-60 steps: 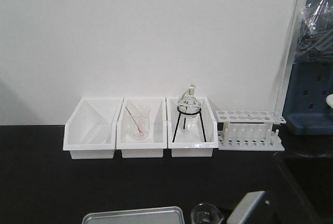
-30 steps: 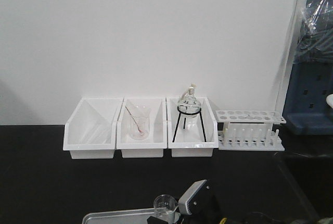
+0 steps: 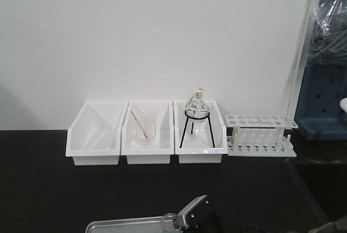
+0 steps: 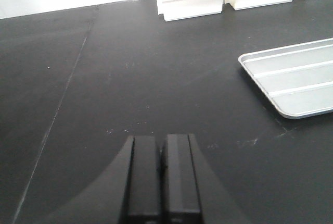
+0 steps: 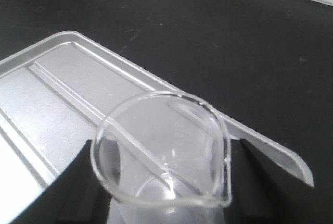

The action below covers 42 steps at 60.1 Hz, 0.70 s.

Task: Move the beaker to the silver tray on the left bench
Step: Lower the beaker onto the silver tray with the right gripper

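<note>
Firstly, in the exterior front-facing view, the long black matte lab bench [image 3: 54, 189] carries three white plastic bins [image 3: 146, 135] along the white wall. One bin holds a larger clear beaker with a stirring rod [image 3: 144, 127], another holds a round flask on a black wire stand [image 3: 197, 116], and a white test tube rack [image 3: 260, 135] stands beside them. At the bottom edge, the shallow grey metal tray with a raised rim [image 3: 124, 226] is partly visible, and the right arm's grey wrist housing [image 3: 193, 212] sits at its right end. The small beaker itself shows only as a faint glint beside the housing.

Next, in the left wrist-mounted view, the left gripper [image 4: 161, 177] hangs over bare black bench, with its two dark fingers pressed together and holding nothing. The tray lies apart to its right, so this arm seems to be kept out of the way.

Finally, in the right wrist-mounted view, the small clear glass beaker with a pour spout [image 5: 161, 151] is clamped between the dark fingers [image 5: 78, 177] of the right gripper [image 5: 166, 182], one on each side of the wall. It is upright, its mouth open upward, over the tray, by its right end and far rim. Whether its base touches the tray I cannot tell. I judge that the placing is nearly done.
</note>
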{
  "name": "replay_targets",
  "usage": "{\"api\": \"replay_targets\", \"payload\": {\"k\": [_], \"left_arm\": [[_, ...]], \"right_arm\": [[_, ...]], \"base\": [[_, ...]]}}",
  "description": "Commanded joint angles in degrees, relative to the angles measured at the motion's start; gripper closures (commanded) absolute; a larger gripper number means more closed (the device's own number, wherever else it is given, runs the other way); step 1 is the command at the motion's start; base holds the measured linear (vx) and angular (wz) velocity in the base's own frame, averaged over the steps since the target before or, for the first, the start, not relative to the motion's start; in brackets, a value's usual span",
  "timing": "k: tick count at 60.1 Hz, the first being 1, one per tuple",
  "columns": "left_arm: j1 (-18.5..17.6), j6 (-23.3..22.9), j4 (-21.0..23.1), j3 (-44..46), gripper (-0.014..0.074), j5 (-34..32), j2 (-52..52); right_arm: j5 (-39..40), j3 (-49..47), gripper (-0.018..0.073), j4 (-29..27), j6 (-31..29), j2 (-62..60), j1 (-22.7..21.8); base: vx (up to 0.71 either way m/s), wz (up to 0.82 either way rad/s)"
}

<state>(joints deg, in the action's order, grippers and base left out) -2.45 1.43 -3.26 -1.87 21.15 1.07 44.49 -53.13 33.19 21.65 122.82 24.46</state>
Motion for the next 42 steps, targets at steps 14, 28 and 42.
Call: {"api": "replay_targets", "payload": {"k": [14,28,42], "left_arm": [[-0.41,-0.1,0.15,-1.14,0.0595,-4.26,0.41],[-0.41,-0.1,0.15,-1.14,0.0595,-4.26,0.41],[-0.41,-0.1,0.15,-1.14,0.0595,-4.26,0.41]], "right_arm": [[5.72,-1.26,0.0186,-0.4,-0.47,-2.44,0.01],[6.26,-1.26,-0.0117,-0.46,-0.16,-2.6,0.01],[6.01,-1.26,-0.0139,-0.65,-0.16,-7.32,-0.06]], "base": [[0.0,0.0],[0.0,0.0],[0.0,0.0]]}}
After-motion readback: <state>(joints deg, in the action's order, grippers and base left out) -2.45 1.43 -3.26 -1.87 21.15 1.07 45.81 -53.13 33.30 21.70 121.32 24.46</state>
